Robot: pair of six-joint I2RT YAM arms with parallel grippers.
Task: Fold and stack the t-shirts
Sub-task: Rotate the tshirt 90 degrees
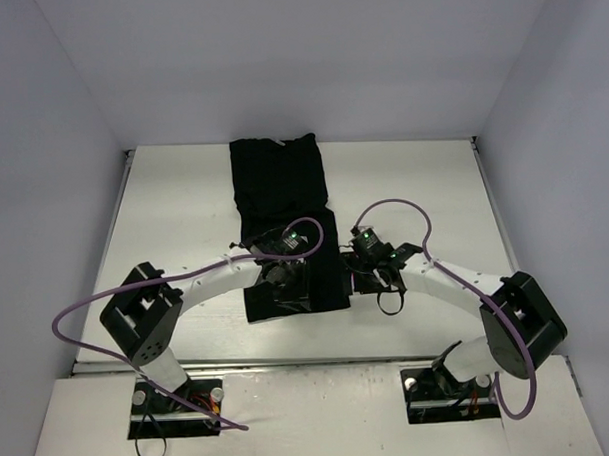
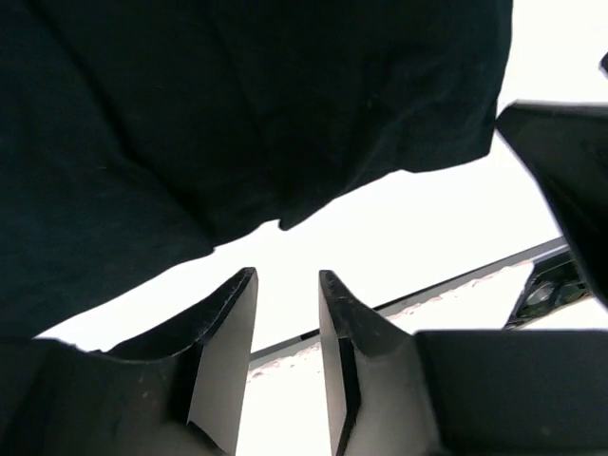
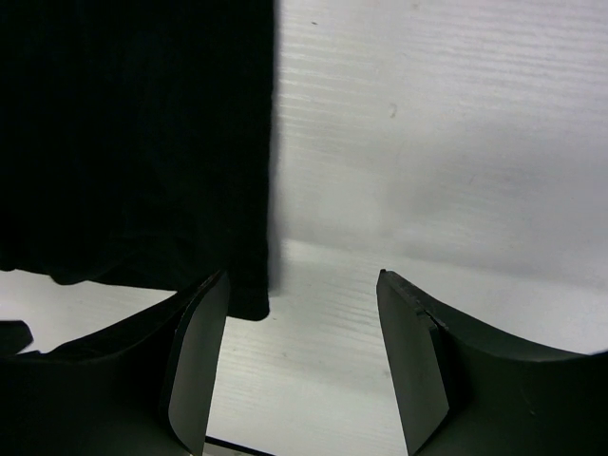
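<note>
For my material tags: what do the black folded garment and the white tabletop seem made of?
Black folded t-shirt: soft matte cloth, judging by its creases and limp wavy hem. White flat tabletop: rigid, slightly glossy board, perhaps laminate or plastic; fine parallel streaks show close up.

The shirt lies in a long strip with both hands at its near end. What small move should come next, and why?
Probably slide the right hand sideways onto the near right corner of the t-shirt and close. Its jaws stand open over the table, the cloth edge beside one finger; the left hand, open and empty too, is at the near hem.
</note>
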